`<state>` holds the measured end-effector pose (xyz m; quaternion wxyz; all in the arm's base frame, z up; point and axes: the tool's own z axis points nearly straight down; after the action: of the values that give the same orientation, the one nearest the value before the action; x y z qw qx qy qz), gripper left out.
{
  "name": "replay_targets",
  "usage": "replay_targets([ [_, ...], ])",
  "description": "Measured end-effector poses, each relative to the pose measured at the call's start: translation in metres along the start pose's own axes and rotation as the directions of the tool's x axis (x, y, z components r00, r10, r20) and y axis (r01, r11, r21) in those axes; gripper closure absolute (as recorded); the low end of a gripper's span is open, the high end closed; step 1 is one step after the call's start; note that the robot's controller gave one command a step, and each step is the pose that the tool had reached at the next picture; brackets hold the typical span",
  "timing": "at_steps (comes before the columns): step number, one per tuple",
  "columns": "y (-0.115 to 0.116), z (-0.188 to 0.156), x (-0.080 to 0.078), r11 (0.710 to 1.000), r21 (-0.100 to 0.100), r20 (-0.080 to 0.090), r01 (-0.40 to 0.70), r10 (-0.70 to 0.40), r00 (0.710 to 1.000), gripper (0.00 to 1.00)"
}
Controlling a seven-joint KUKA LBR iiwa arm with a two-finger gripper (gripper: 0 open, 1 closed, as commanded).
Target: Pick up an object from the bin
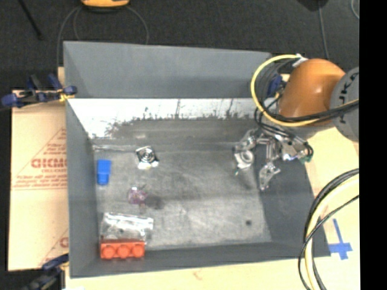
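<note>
Grey metal bin (181,77), pincer (255,169) spread near its right wall, shiny crumpled silver lump (146,156) well apart.

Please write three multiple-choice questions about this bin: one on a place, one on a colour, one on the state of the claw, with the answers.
1. Where in the bin is the claw?
A) by the left wall
B) by the right wall
C) at the front-left corner

2. What colour is the studded brick in the front-left corner?
A) green
B) orange
C) white

3. How are the claw's fingers?
A) open, nothing between them
B) shut on a brick
C) shut on a bag

Answers:
1 B: it hangs by the right wall, far from the things at left.
2 B: the brick is orange.
3 A: the fingers stand apart over bare floor.
</note>
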<state>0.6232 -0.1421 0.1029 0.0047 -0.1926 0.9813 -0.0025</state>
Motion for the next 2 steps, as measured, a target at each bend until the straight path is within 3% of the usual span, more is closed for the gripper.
replay_targets([
  [1,-0.006,-0.007,-0.014,0.996,-0.005,0.0,-0.086,0.086,0.996,0.0],
  [2,-0.016,0.031,-0.018,0.987,-0.006,0.0,-0.164,0.164,0.987,0.0],
])
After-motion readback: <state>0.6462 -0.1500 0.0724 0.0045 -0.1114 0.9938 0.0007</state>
